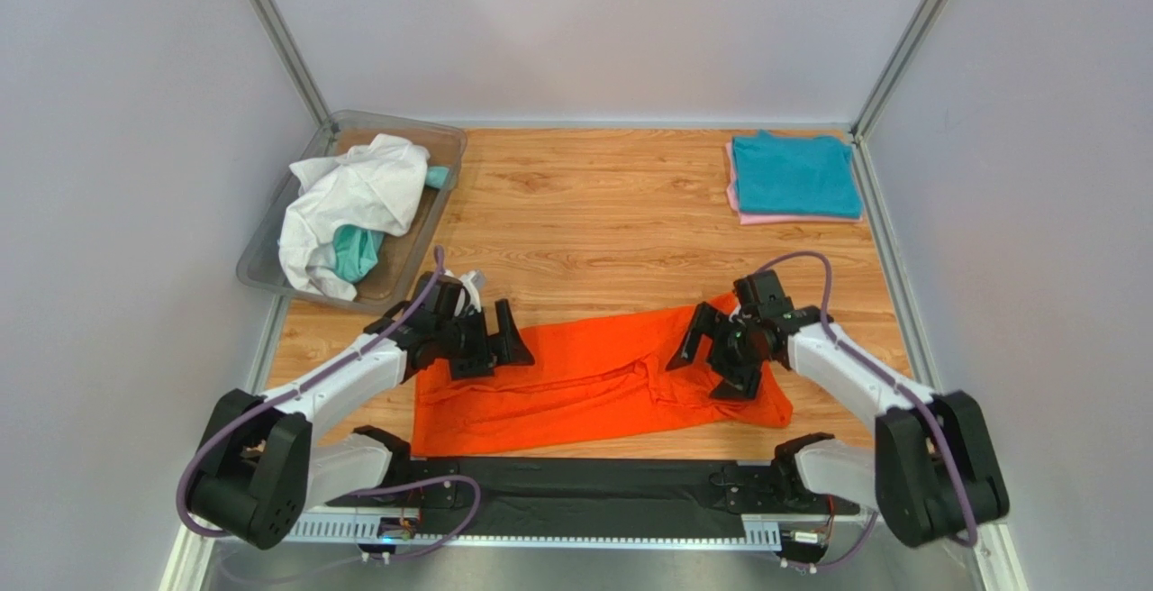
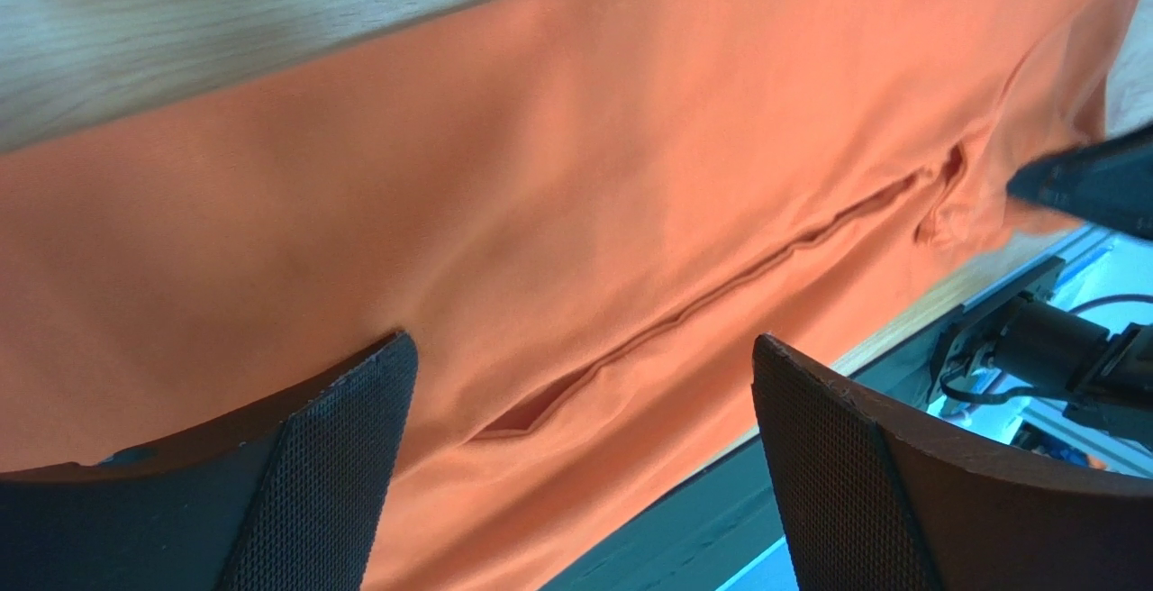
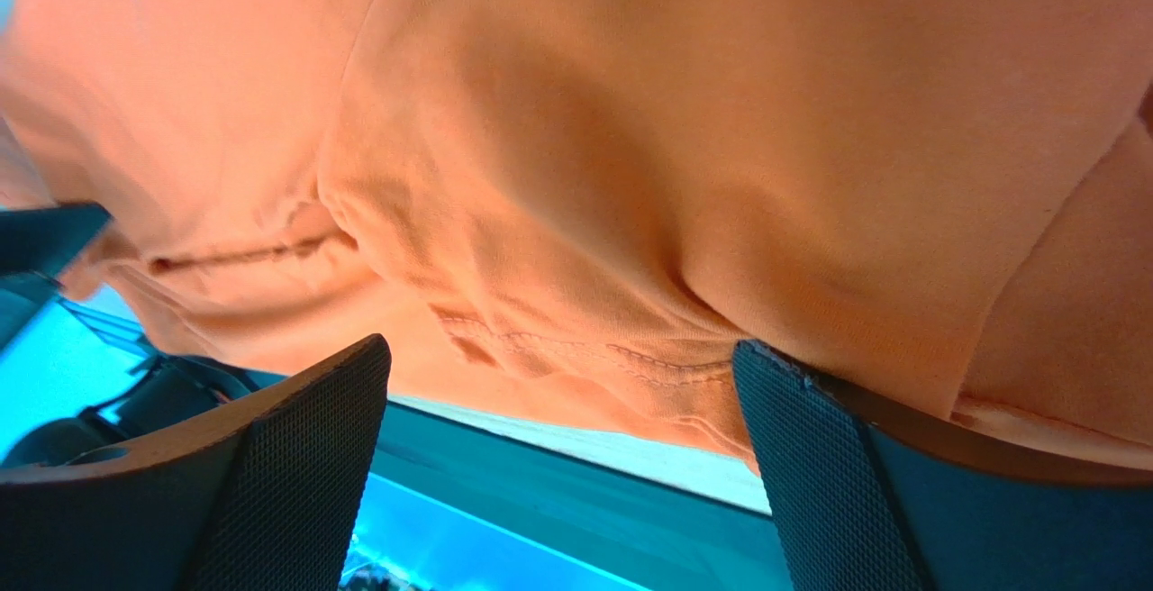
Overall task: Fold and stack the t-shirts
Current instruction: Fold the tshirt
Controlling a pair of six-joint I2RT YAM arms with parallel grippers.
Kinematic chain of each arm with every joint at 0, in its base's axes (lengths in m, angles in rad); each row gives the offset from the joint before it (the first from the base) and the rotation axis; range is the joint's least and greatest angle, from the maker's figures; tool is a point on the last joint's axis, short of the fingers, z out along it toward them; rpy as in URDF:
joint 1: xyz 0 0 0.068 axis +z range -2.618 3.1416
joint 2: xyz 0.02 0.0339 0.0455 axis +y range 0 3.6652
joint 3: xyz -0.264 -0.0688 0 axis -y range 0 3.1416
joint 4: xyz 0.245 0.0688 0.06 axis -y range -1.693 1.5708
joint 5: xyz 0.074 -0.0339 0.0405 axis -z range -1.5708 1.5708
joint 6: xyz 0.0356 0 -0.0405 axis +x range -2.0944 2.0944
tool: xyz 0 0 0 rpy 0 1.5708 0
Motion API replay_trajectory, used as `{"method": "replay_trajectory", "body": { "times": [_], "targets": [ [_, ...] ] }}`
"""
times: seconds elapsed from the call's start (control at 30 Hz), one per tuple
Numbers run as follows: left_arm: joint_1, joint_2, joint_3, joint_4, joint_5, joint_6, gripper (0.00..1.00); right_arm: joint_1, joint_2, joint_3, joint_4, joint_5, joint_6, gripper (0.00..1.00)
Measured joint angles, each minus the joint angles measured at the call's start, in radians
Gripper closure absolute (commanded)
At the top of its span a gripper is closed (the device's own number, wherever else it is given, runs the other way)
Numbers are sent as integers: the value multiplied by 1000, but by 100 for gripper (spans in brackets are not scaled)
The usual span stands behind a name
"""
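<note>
A bright orange t-shirt (image 1: 596, 375) lies lengthwise along the near edge of the wooden table, folded into a long band with a seam ridge down its middle (image 2: 541, 186). My left gripper (image 1: 498, 348) hovers open over the shirt's left end, nothing between its fingers (image 2: 582, 402). My right gripper (image 1: 711, 359) stands open over the shirt's right end, where the cloth bunches at a stitched hem (image 3: 609, 145), fingers apart and empty (image 3: 562, 402). A folded teal t-shirt (image 1: 796, 175) rests on a folded pink t-shirt (image 1: 758, 220) at the back right.
A clear plastic bin (image 1: 406, 125) at the back left holds a crumpled white t-shirt (image 1: 345, 206) and a teal one (image 1: 355, 253). Grey walls close in the table on three sides. The black arm mount (image 1: 582, 483) runs along the near edge.
</note>
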Motion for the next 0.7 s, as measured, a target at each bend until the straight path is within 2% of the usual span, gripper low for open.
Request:
{"method": "replay_trajectory", "body": {
  "times": [0.27, 0.47, 0.7],
  "targets": [
    [-15, 32, -1, 58, 15, -22, 0, -114, 390, 300, 33, -34, -154, 0],
    [-35, 68, -1, 116, 37, -45, 0, -134, 626, 568, 42, -31, -211, 0],
    [-80, 109, -1, 189, 56, -85, 0, -134, 892, 946, 0, -11, -355, 0]
  ]
}}
